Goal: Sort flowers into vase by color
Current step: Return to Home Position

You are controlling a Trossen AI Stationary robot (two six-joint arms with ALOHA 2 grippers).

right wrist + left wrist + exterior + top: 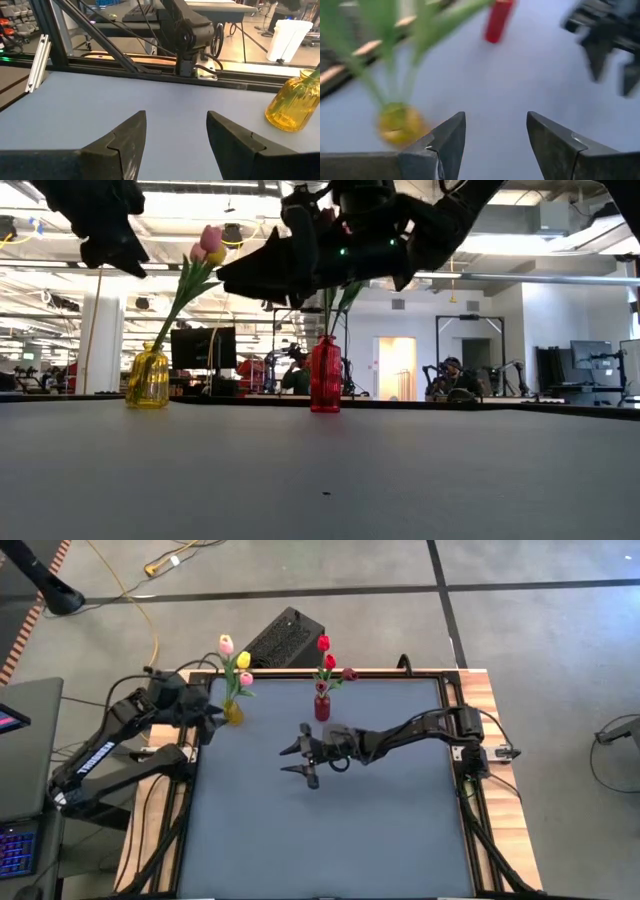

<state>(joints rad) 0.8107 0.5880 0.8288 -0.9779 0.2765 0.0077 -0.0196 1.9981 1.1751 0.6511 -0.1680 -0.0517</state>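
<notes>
Nothing loose to grasp on the grey mat [340, 840]. Red and maroon tulips [324, 643] upright in the red vase [322, 707]. Pink and yellow tulips [243, 660] upright in the yellow vase [233, 713], well apart from the red vase on the left arm's side.

Right gripper [176, 114]: released, fingers spread, empty, near the red vase on its table-middle side, nose toward the yellow vase. Left gripper [495, 120]: likewise spread and empty, far from the red vase, just beside the yellow one.

Long axes of all stems near vertical, leaning slightly. Probably calls for the left arm to reach out toward the table's middle, the right one to draw back slightly, away from the red vase and clear of the leaves above its neck.

Vases of tinted glass, the red slim and tall, the yellow squat and rounded; likely light and easy to tip. Stems thin and green, leaves long, heads small and smooth.
</notes>
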